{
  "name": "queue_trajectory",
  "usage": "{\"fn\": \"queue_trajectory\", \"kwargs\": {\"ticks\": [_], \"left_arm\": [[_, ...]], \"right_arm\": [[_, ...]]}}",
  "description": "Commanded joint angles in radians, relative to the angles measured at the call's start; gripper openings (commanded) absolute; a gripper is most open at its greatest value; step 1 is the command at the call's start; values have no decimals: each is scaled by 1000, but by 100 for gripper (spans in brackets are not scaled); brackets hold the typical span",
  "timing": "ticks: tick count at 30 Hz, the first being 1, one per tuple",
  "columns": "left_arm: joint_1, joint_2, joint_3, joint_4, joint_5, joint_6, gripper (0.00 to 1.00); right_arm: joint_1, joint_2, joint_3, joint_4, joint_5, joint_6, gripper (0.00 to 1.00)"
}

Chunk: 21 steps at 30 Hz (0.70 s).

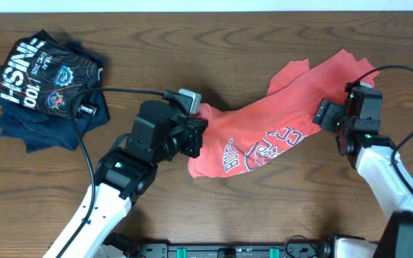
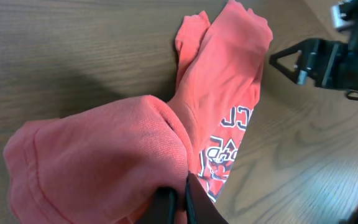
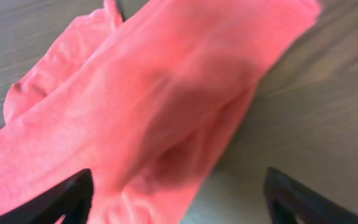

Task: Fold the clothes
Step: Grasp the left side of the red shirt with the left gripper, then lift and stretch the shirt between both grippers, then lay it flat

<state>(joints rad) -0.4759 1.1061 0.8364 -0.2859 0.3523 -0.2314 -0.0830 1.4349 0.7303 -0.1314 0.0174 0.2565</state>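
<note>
1. The red-orange short-sleeved cotton T-shirt (image 1: 285,107) lies stretched in a crumpled band across the middle and right of the brown wood-grain worktop (image 1: 192,43). In the overhead view it runs from lower left to upper right (its white-and-dark lettered print shows near the lower edge, about midway along).
2. The left hand (image 1: 201,135) is at the shirt's left end. In the left wrist view its fingers (image 2: 194,199) are closed tight together with a gathered fold of the red-orange cloth pinched between them. The cloth bulges up in a rounded hump just in front of them.
3. The right hand (image 1: 323,115) is over the shirt's right part, just below the cloth's upper right corner. In the right wrist view its two dark fingers (image 3: 73,196) stand wide apart at the bottom corners of the picture, with the cloth lying between and beneath them. They are spread and grip nothing (whether the tips touch the fabric I cannot tell).
4. In the left wrist view the shirt runs away from the left hand toward the right hand, which shows at the top right with a small green light on it.
5. A pile of dark navy shirts with white lettering (image 1: 45,86) sits at the upper left of the overhead view, well apart from the red-orange shirt. A black cable (image 1: 127,91) runs over its edge toward the left arm.
</note>
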Motion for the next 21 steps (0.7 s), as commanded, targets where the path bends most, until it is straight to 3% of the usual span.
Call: {"fn": "queue_trajectory", "kwargs": {"ticks": [1, 11, 13, 15, 16, 18, 21], "left_arm": [[3, 0, 12, -18, -5, 30, 6], [3, 11, 12, -27, -5, 30, 6], [3, 11, 12, -28, -5, 29, 6], [3, 11, 12, -28, -5, 30, 6], [3, 11, 12, -28, -5, 30, 6], [3, 11, 12, -31, -5, 29, 6], [3, 11, 12, -39, -5, 38, 6]], "right_arm": [[-11, 78, 6, 24, -78, 38, 80], [-11, 280, 6, 274, -77, 142, 73], [-11, 306, 6, 313, -77, 164, 57], [-11, 327, 6, 338, -77, 179, 20], [-11, 339, 6, 347, -74, 189, 10], [-12, 355, 6, 367, -72, 200, 2], [-12, 358, 6, 402, -67, 199, 1]]}}
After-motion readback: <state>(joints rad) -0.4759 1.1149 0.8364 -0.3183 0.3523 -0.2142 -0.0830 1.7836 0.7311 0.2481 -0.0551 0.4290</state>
